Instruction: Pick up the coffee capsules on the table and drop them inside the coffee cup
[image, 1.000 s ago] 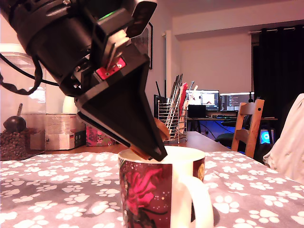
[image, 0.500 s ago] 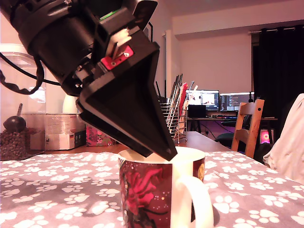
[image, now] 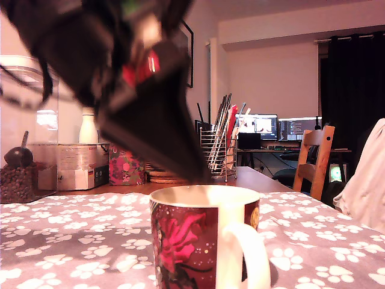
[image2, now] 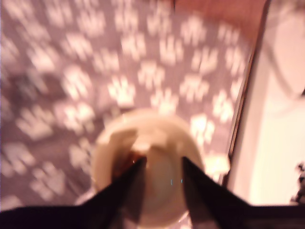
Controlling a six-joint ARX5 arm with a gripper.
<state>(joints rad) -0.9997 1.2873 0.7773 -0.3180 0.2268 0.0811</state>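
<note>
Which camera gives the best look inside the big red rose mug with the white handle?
The wrist view: it looks straight down into the big red rose mug, showing its white inside between the open black gripper fingers, though blurred. The exterior view shows that mug from the side only: rose design, rim and handle, only a thin strip of its interior.

The table [image: 72, 241] is covered by a grey cloth printed with white paw prints, with bare wood showing along its far edge. The coffee cup [image: 201, 244] stands on the cloth directly below the jaws, its rim just under their tips (the wrist view, though blurred, shows the white inside of the cup between the two tips). Beyond the jaws, on the wooden strip, stand a wire mesh pen holder [image: 218, 153], a floral box [image: 125, 165] and a white box [image: 75, 165].
</note>
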